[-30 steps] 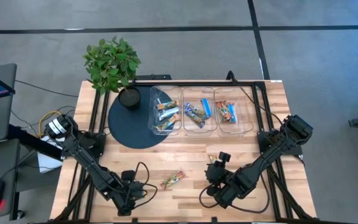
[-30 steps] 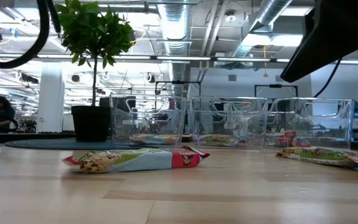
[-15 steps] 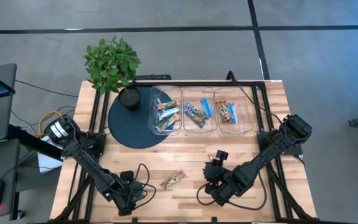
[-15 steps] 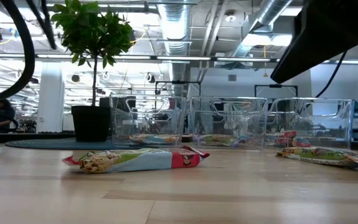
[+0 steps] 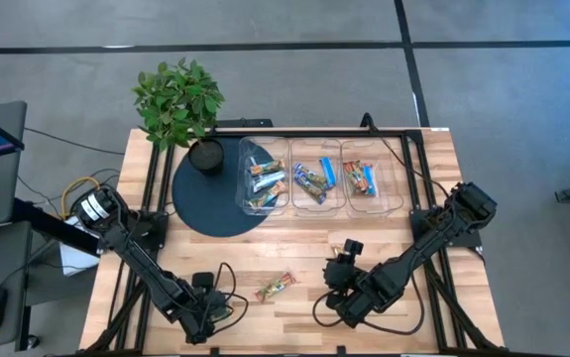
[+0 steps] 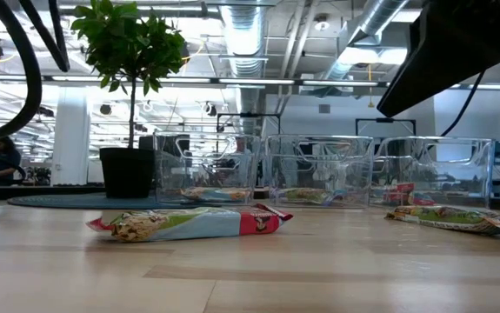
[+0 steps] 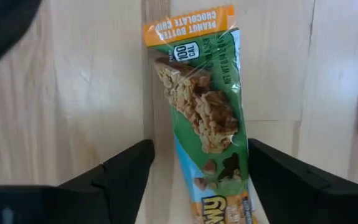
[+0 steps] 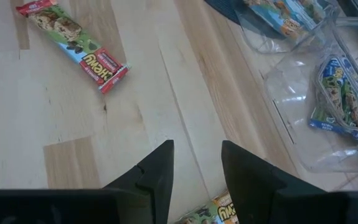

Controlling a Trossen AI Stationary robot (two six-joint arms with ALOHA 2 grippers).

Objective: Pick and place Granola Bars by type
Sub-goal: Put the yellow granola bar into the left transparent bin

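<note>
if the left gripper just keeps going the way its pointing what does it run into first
Most likely the peanut butter chocolate chip granola bar: the left gripper is open with the bar lying on the table between its fingers, though how far above it the gripper sits is unclear.

three clear bins [image 5: 311, 188], two loose bars [image 5: 275, 288]

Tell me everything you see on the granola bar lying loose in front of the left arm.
The granola bar is a flat, shiny wrapped bar, green with an orange end band reading peanut butter chocolate chip and a pictured oat bar. It lies flat on the wooden table, slightly angled, unopened. The left end effector is open, one finger on either side of it, not gripping.
</note>
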